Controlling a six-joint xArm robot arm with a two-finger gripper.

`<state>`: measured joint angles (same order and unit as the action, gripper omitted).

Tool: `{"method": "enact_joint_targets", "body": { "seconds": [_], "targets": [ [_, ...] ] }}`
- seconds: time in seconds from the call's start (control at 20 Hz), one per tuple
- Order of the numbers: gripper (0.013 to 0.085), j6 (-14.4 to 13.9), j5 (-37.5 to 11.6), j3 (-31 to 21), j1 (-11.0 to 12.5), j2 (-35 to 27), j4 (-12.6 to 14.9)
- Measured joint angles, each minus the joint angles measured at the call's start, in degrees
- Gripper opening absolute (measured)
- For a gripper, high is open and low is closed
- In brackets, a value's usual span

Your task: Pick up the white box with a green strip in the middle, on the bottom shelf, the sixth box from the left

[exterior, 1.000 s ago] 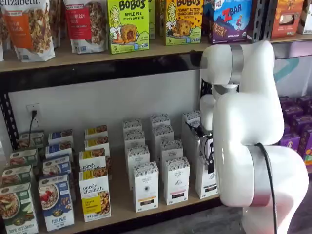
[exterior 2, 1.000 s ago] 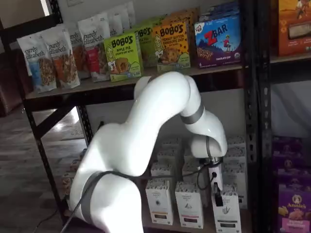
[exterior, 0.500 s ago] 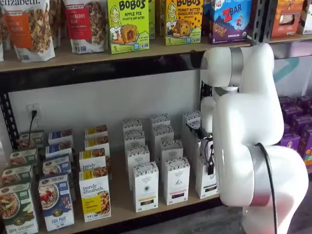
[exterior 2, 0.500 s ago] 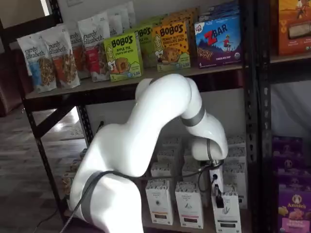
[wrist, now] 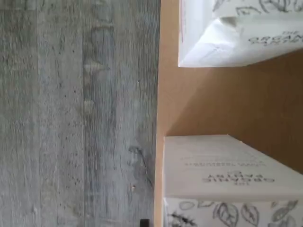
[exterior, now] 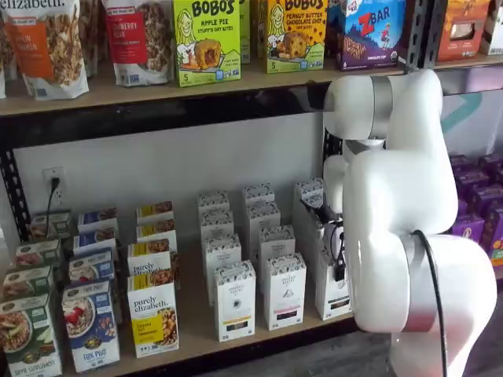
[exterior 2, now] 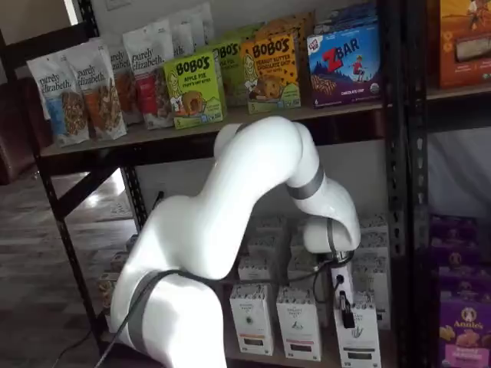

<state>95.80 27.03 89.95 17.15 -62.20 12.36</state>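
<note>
At the front rail of the bottom shelf (exterior 2: 330, 359), the gripper (exterior 2: 343, 303) is down at the front of the white box (exterior 2: 359, 337), lined up for grasping; finger opening can't be told.

white box (exterior 2: 358, 337), speckled black-and-white top

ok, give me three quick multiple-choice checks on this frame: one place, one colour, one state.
1. The gripper is: A) by the upper shelf B) at the white box, right end of the bottom shelf's front row C) over the granola boxes.
2. The Bobo's Apple Pie box is: A) green B) red C) white.
3. The white box is: A) toppled B) upright on the shelf C) held in mid-air.
B: a black finger sits at its front. A: green front. B: base level with its neighbours.
</note>
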Motion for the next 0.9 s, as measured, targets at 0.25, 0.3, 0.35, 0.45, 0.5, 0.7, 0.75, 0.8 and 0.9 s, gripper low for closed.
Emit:
{"method": "enact_joint_targets", "body": {
  "seconds": [0.25, 0.3, 0.35, 0.45, 0.5, 0.7, 0.75, 0.8, 0.9],
  "targets": [
    [0.065, -0.21, -0.09, -0.3, -0.05, 0.18, 0.17],
    [0.061, -0.36, -0.37, -0.5, -0.08, 0.24, 0.3],
    [0.061, -0.46, -0.43, -0.57, -0.1, 0.27, 0.37],
    [0.053, -0.72, -0.36, -0.71, -0.18, 0.36, 0.56],
    [0.053, -0.78, -0.35, -0.79, -0.21, 0.41, 0.6],
    [0.049, -2.26, -1.66, -1.96, -0.22, 0.87, 2.19],
    [0.049, -2.83, -2.27, -2.54, -0.2, 1.12, 2.79],
    [0.049, -3.48, -2.73, -3.13, -0.2, 1.41, 3.45],
    [0.049, -5.08, -3.82, -4.79, -0.24, 2.27, 5.1]
  ]
}}
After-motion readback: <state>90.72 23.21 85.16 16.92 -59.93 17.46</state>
